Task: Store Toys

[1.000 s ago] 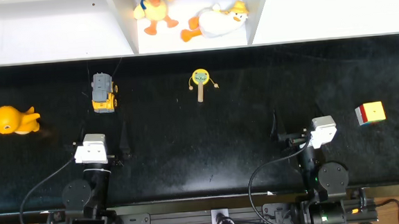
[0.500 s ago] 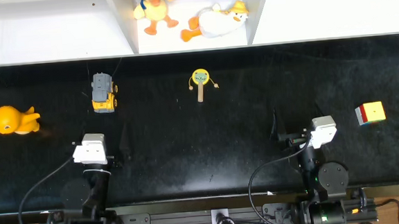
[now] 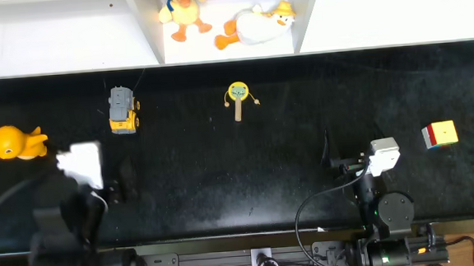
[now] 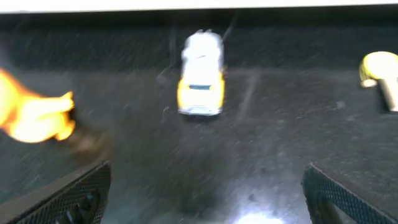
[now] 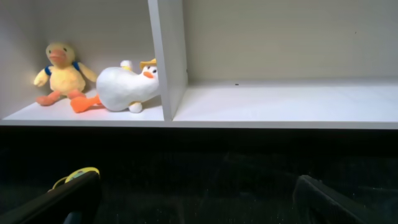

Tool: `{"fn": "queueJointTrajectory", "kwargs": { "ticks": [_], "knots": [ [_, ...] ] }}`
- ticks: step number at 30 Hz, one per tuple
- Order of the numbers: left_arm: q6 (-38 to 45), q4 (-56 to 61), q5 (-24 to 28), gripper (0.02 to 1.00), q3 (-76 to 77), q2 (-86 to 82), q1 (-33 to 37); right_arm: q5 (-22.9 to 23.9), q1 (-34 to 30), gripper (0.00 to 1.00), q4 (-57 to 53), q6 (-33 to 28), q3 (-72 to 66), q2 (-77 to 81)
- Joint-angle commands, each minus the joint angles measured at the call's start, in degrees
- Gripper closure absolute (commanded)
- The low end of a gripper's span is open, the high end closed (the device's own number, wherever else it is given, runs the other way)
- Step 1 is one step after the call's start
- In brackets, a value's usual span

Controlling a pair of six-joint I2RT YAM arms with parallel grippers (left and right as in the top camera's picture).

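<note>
A black counter (image 3: 239, 174) runs left to right, with a white shelf (image 3: 50, 45) along its far edge. In the shelf's middle compartment a white plush duck (image 3: 255, 25) lies just right of a seated yellow plush duck (image 3: 183, 11). The left tool (image 4: 205, 173) and the right tool (image 5: 198, 180) both stand wide apart at the near side, gripping nothing. On the counter, an orange duck toy (image 3: 17, 143) sits far left, a grey-and-yellow toy truck (image 3: 123, 109) right of it, a multicoloured cube (image 3: 440, 134) far right, and a small rattle drum (image 3: 238, 98) at the middle.
</note>
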Motion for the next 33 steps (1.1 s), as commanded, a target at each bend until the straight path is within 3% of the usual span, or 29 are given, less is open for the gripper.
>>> {"fn": "queueJointTrajectory", "kwargs": {
  "ticks": [1, 12, 17, 23, 33],
  "knots": [
    [7.06, 1.33, 4.33, 0.027, 4.17, 7.48, 7.74, -0.24, 0.22, 0.007, 0.31, 0.04, -0.76, -0.52],
    [19.26, 7.82, 23.85, 0.025, 4.17, 17.94, 37.53, -0.24, 0.22, 0.007, 0.33, 0.02, -0.76, -0.52],
    [30.58, 8.76, 32.22, 0.023, 4.5, 20.06, 46.75, -0.24, 0.22, 0.005, 0.31, 0.04, -0.76, -0.52],
    [39.12, 8.74, 31.52, 0.023, 6.6, 22.93, 49.77, -0.24, 0.22, 0.007, 0.31, 0.04, -0.76, -0.52],
    [39.23, 6.64, 30.8, 0.023, 12.15, 29.05, 51.43, -0.24, 0.22, 0.007, 0.31, 0.02, -0.76, -0.52]
  ]
}}
